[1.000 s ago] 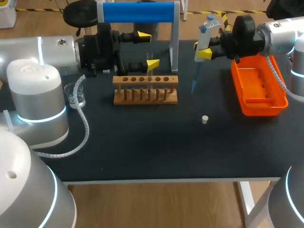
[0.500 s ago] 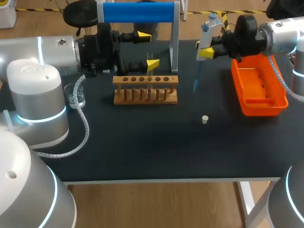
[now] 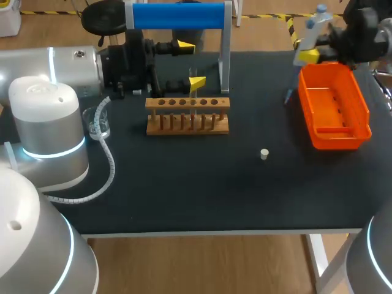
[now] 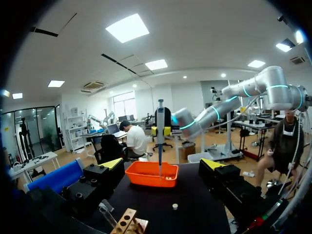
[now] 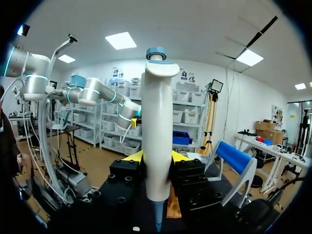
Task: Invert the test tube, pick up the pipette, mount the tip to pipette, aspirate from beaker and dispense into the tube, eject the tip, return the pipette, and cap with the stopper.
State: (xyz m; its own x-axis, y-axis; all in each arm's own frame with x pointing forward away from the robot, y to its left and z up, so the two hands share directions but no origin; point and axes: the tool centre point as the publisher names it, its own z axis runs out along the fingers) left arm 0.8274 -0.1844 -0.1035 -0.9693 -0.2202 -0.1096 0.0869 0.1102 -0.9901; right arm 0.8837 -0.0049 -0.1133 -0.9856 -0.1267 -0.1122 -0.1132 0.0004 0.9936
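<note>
My right gripper (image 3: 304, 48) is shut on a white pipette (image 3: 311, 30), which hangs upright with its blue tip (image 3: 288, 95) just left of the orange tray (image 3: 334, 131). In the right wrist view the pipette (image 5: 157, 136) stands clamped between the yellow tips of the right gripper (image 5: 156, 161). My left gripper (image 3: 191, 63) is open above the wooden tube rack (image 3: 188, 114), where a glass test tube (image 3: 193, 92) stands. A small white stopper (image 3: 264, 154) lies on the black table. The left wrist view shows the left gripper (image 4: 162, 164), the pipette (image 4: 160, 131) and the tray (image 4: 151, 174) ahead.
A glass beaker (image 3: 98, 122) stands left of the rack by my left arm. The blue-topped pipette stand (image 3: 177, 15) rises behind the rack. The table's front edge runs along the near side.
My right arm has carried the pipette to the right and farther back, from the open table beside the rack to the far left corner of the orange tray. The left arm stayed still.
</note>
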